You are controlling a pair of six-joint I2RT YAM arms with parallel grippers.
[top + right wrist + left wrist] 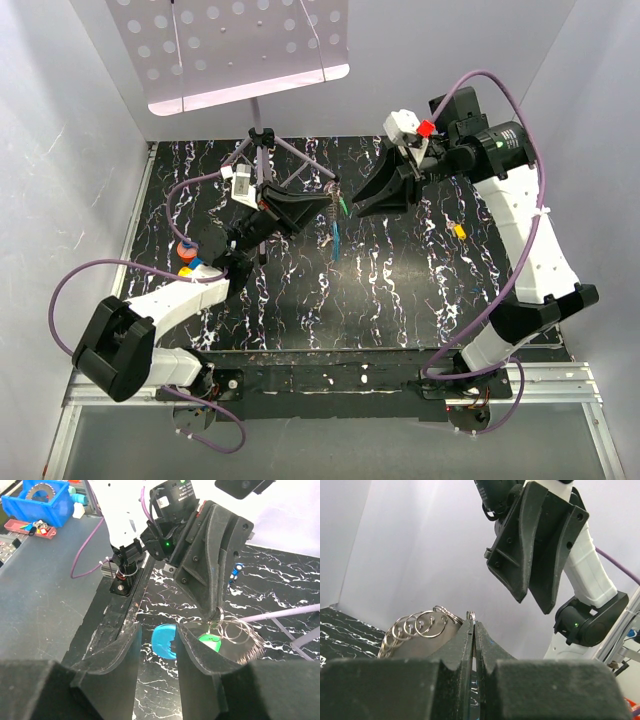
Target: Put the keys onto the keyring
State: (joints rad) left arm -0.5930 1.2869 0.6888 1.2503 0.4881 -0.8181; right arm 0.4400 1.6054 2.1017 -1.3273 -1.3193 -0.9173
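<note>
My left gripper (328, 197) is shut on the keyring (335, 188), held above the table; in the left wrist view the jaws (471, 622) pinch a silvery ring (471, 614), with several linked rings (415, 626) trailing to the left. The green-headed key (343, 205) hangs just under the ring, as does a light-blue tag (335, 240). My right gripper (358, 205) is open and empty, fingertips close to the key. In the right wrist view the blue tag (165, 640) shows through its gap (159, 632); the green key (210, 642) and rings (235, 629) lie beyond its right finger.
A purple tripod stand (262, 135) with a perforated plate (230, 45) stands at the back. Small coloured pieces lie at the left (187, 255), and a yellow one lies at the right (459, 230). White walls enclose the black marbled table (300, 310).
</note>
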